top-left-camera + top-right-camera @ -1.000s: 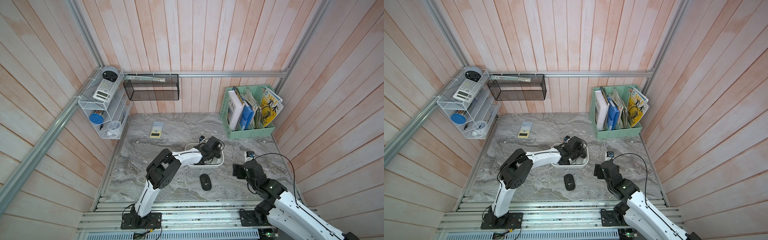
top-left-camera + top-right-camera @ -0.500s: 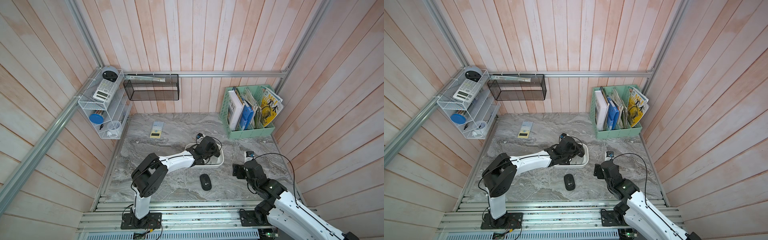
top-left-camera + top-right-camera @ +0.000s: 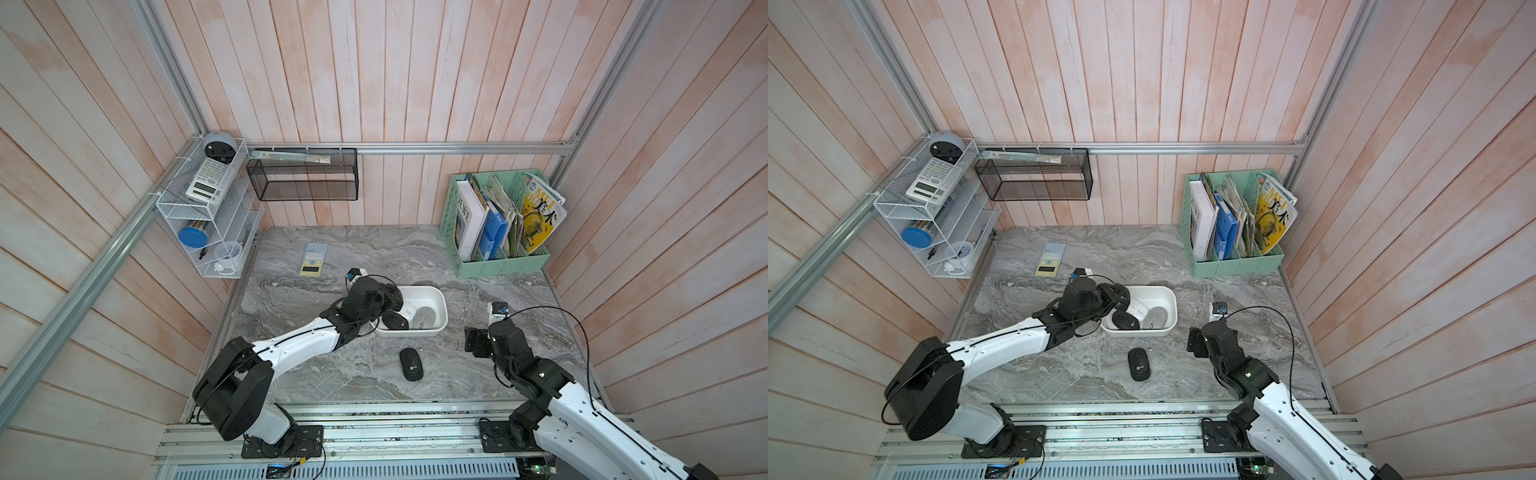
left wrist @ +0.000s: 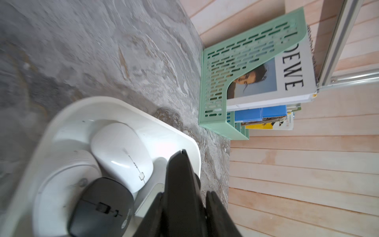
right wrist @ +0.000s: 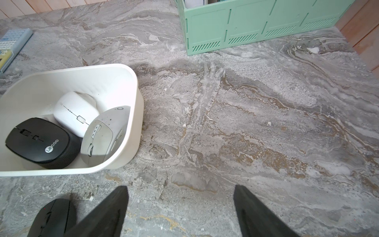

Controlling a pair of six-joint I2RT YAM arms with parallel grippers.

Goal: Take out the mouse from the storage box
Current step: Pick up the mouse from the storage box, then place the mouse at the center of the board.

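Note:
The white storage box stands mid-table and holds a black mouse, a white mouse and a grey mouse. A second black mouse lies on the marble in front of the box. My left gripper hovers over the box's left end above the black mouse, its jaws closed on a third black mouse. To the right of the box my right gripper stands wide open over bare marble.
A mint-green file holder with books stands at the back right. A calculator lies at the back left. A black mesh basket and a white wire shelf hang on the walls.
My left gripper has drawn leftward across the box, from its right part to its left end, and the arm has risen. The right arm has not moved.

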